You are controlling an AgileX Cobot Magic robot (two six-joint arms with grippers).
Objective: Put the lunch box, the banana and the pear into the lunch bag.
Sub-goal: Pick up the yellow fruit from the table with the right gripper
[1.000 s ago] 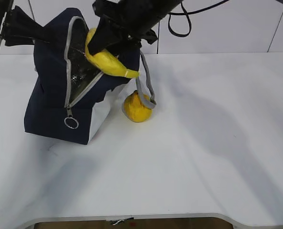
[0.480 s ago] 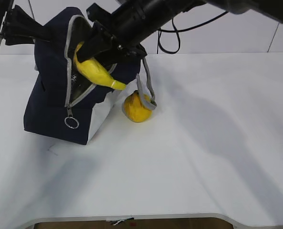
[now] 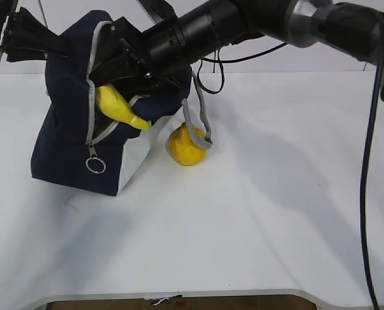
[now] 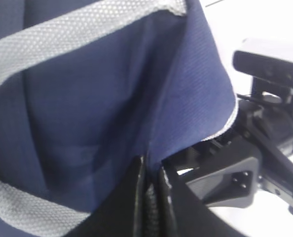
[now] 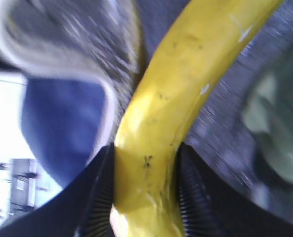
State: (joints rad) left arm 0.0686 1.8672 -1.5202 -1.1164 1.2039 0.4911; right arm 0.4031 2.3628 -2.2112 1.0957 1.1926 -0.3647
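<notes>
Surface: a white table filled the frame.
Lunch bag: stood at upper left, zipper undone.
Right gripper: jaws clamped on the banana, which was partly inside the bag's mouth.
Left gripper: pinched closed on the bag's blue fabric (at its top edge).
Pear: sat on the table just right of the bag, a grey handle draped over it.

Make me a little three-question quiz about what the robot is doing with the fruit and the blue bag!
1. True or false: the pear is inside the lunch bag.
2. What does the right hand hold? A) banana B) pear C) zipper ring
3. Fill in: the left hand pinches the bag's ____.

Key: 1 false, it sits on the table beside the bag; 2 A; 3 fabric.
</notes>
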